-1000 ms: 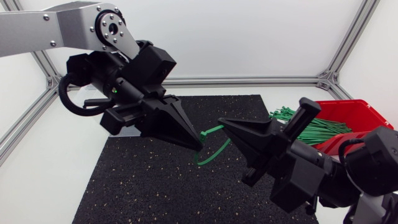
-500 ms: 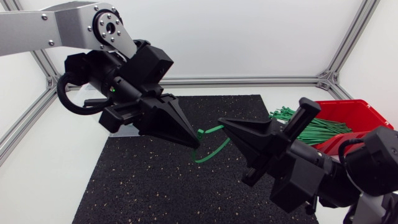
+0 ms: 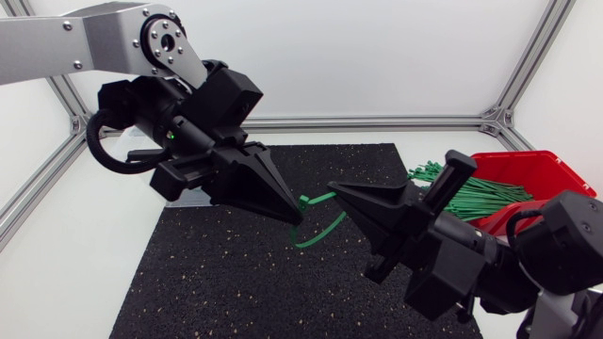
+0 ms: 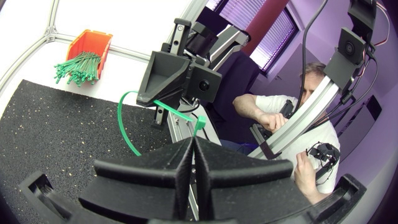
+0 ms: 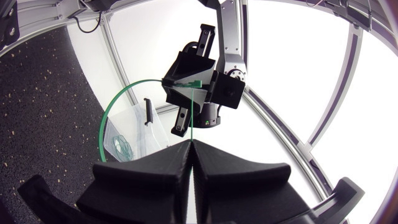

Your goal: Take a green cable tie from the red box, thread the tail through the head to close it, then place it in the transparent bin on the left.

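Observation:
A green cable tie (image 3: 320, 229) hangs in a loop above the black mat, held between my two grippers. My left gripper (image 3: 297, 218) is shut on its head end, seen as a small green tab (image 4: 199, 122) just ahead of the fingertips. My right gripper (image 3: 335, 187) is shut on the strap; in the right wrist view the cable tie (image 5: 193, 115) runs straight from its tips to my left gripper (image 5: 186, 84). The red box (image 3: 528, 174) sits at the far right with a bundle of green ties (image 3: 471, 196) spilling out. The transparent bin (image 5: 134, 113) holds several green ties.
A black speckled mat (image 3: 226, 282) covers the middle of the white table. Aluminium frame rails (image 3: 377, 121) run along the back and side edges. The red box (image 4: 91, 43) stands off the mat's far corner.
My right gripper has barely moved. My left gripper moved slightly with the tie, and the hanging loop shifted a bit.

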Motion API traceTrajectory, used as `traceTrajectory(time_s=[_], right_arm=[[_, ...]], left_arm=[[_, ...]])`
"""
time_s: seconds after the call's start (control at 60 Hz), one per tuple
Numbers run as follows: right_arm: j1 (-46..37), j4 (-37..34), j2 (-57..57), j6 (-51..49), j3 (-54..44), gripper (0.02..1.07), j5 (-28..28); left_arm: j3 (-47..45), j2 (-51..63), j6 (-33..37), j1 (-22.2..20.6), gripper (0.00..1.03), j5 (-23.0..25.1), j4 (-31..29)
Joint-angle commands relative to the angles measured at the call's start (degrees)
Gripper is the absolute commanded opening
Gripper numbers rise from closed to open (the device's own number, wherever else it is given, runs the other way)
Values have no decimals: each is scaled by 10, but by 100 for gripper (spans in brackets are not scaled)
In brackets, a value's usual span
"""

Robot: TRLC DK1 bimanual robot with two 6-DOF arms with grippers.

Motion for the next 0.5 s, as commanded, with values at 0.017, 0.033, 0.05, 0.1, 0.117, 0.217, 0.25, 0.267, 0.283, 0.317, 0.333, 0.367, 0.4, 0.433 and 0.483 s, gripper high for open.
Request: traceTrajectory(time_s=[0.017, 0.033, 0.05, 0.1, 0.117, 0.217, 0.25, 0.267, 0.283, 0.317, 0.333, 0.367, 0.4, 0.433, 0.483], right_arm=[[2, 8, 9, 0, 11, 8, 1], [2, 8, 9, 0, 12, 8, 1], [2, 8, 9, 0, 12, 8, 1], [2, 8, 8, 0, 12, 8, 1], [3, 8, 7, 0, 12, 8, 1], [3, 8, 5, 0, 14, 8, 2], [3, 8, 5, 0, 14, 8, 2], [3, 8, 5, 0, 14, 8, 2], [3, 8, 5, 0, 14, 8, 2], [3, 8, 4, 0, 14, 8, 2], [3, 8, 4, 0, 14, 8, 2], [3, 8, 4, 0, 14, 8, 2], [3, 8, 4, 0, 14, 8, 2], [3, 8, 4, 0, 15, 8, 2], [3, 8, 3, 0, 15, 8, 2]], left_arm=[[17, -4, -2, -1, 3, 0, -3], [17, -4, -2, -1, 3, 0, -3], [17, -4, -2, -1, 3, 0, -3], [16, -4, -1, -1, 3, 0, -3], [15, -4, -1, -1, 3, 0, -3], [11, -1, 1, -1, 3, 0, -1], [11, -1, 1, -1, 3, 0, 0], [11, 0, 1, -1, 3, 0, 0], [12, 0, 1, -1, 3, 0, 0], [12, 1, 1, -1, 3, 0, 2], [13, 1, 1, -1, 3, 0, 2], [14, 3, 1, 0, 3, 0, 2], [14, 4, 1, 0, 3, 0, 2], [14, 5, 1, 1, 3, 0, 2], [13, 6, 1, 1, 3, 0, 3]])
